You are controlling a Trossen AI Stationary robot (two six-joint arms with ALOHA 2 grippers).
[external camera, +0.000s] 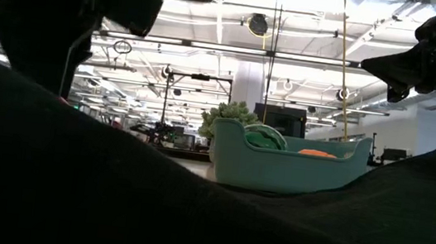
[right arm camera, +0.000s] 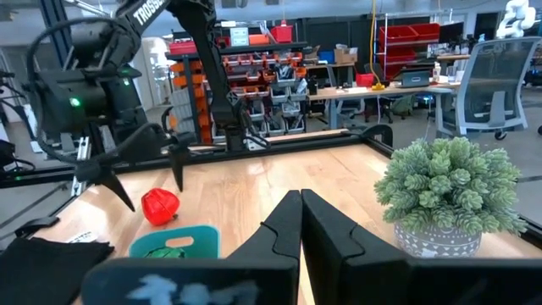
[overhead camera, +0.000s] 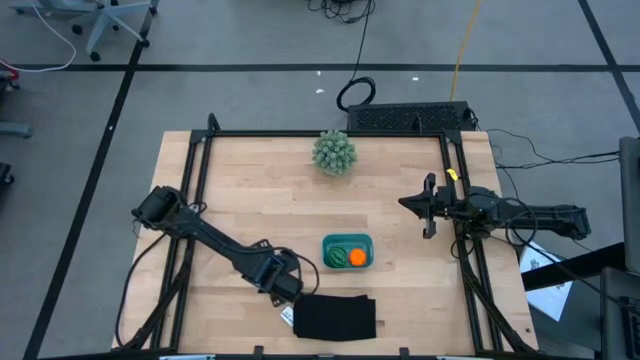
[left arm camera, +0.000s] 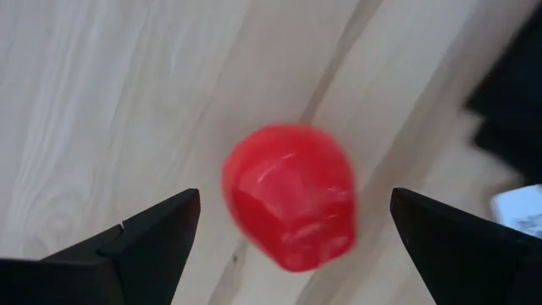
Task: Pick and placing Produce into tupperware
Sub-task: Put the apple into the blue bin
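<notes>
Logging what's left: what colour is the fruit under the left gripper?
Red; the fruit shows best in the left wrist view, on the wood between the open left gripper.

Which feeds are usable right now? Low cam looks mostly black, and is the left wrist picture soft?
Low view: a dark foreground shape blocks most of it, backlit by bright ceiling lights; the tupperware and the produce in it still show clearly. Left wrist view: the red tomato is blurred between the open left tool. High view: evenly lit, sharp. Right wrist view: clear, its right tool shut.

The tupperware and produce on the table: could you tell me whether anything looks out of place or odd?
Nothing is spilled or damaged. The tupperware sits upright holding the melon and orange ball. Only the red tomato lies outside, between the open left gripper's fingers.
</notes>
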